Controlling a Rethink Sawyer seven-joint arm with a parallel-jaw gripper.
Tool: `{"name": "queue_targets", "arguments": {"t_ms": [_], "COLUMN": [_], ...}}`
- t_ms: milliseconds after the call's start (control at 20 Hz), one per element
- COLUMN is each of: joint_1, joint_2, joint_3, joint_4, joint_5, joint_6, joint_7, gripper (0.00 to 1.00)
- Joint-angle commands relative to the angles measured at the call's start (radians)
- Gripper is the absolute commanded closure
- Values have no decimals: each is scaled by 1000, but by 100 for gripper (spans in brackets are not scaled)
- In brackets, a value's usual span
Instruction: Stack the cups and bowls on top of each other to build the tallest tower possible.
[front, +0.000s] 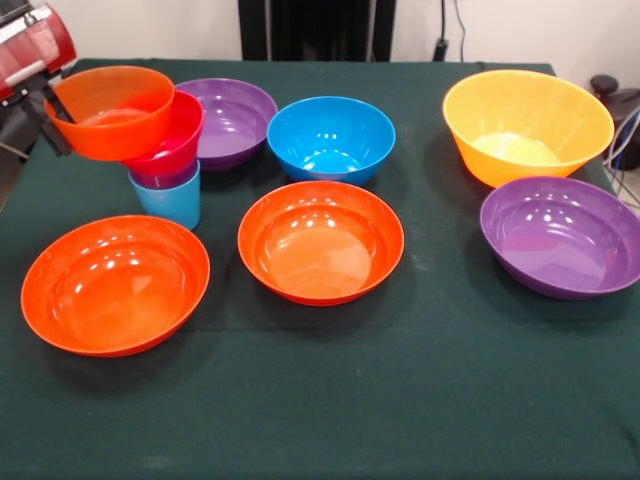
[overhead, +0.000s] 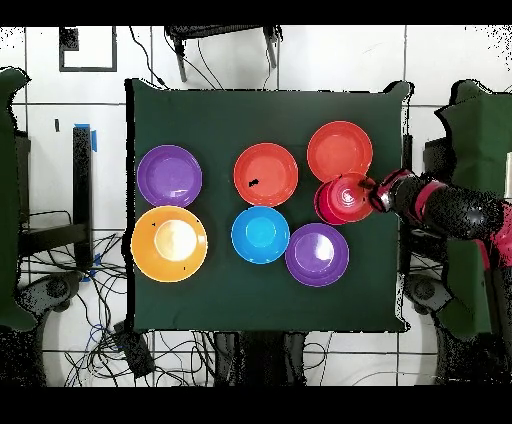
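A: Nearest us, item one: wide orange-red bowl (front: 115, 284) at the front left of the green worktop (front: 330, 400), loose. Item two: second orange-red bowl (front: 320, 240), centre, loose. Item three: wide purple bowl (front: 562, 236), right, loose.

B: Logged. Next row?

A: Item four: the tower (front: 160, 150), left, just behind item one. We count a light blue cup (front: 166, 202) at the base, a purple cup rim above it, a pink bowl (front: 172, 140), then a small orange bowl (front: 112, 112) tilted on top. The gripper (front: 55, 115) has its fingers clamped on that orange bowl's rim.

B: And behind?

A: Medium blue bowl (front: 330, 138), second purple bowl (front: 232, 120), large yellow-orange bowl (front: 527, 125), all loose.

B: Progress?

A: We judge four pieces up, the fourth not yet released; six bowls remain.
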Motion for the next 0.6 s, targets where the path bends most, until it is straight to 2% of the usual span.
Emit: {"name": "queue_targets", "arguments": {"t_ms": [50,600], "joint_1": [35,12], "joint_2": [20,5], "joint_3": [-99,-103], "joint_4": [46,99], "joint_5": [-24,-27], "joint_6": [56,11], "joint_7": [-241,-186], "gripper": [100,100]}}
